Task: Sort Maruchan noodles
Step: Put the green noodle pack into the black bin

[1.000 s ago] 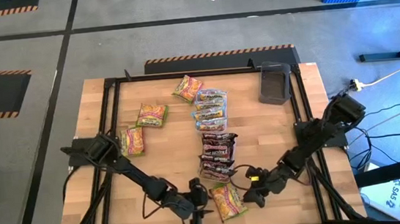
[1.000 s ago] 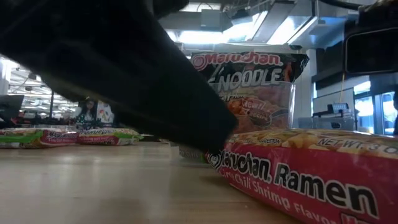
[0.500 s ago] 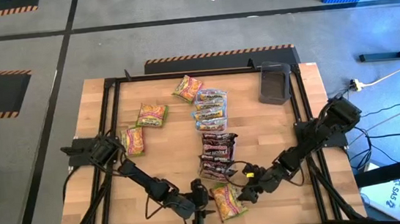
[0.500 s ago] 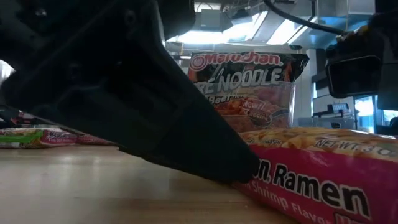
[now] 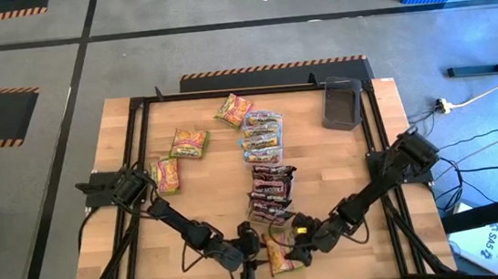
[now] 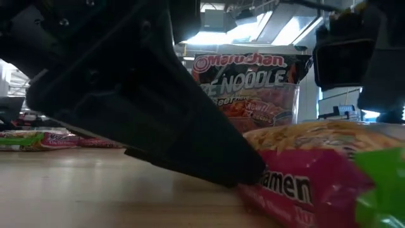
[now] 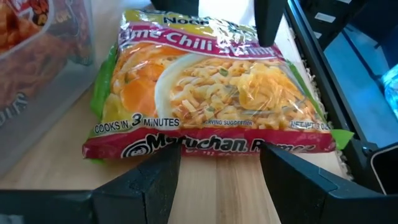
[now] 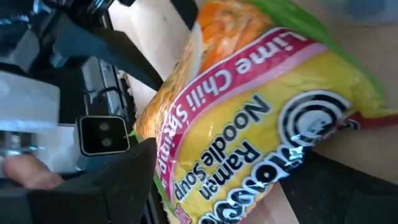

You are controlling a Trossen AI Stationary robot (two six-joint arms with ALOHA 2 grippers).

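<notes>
Crowding the near table edge, both grippers bracket the Lime Chili Shrimp ramen packet [image 5: 281, 253], which lies flat on the wooden table [image 5: 208, 189]. The left gripper [image 5: 254, 252] sits low at one side, fingers spread, nothing between them. The right gripper [image 5: 298, 245] meets the opposite side with fingers parted around the packet's end, not clamped. Dark maroon packets [image 5: 271, 192] line up just behind.
</notes>
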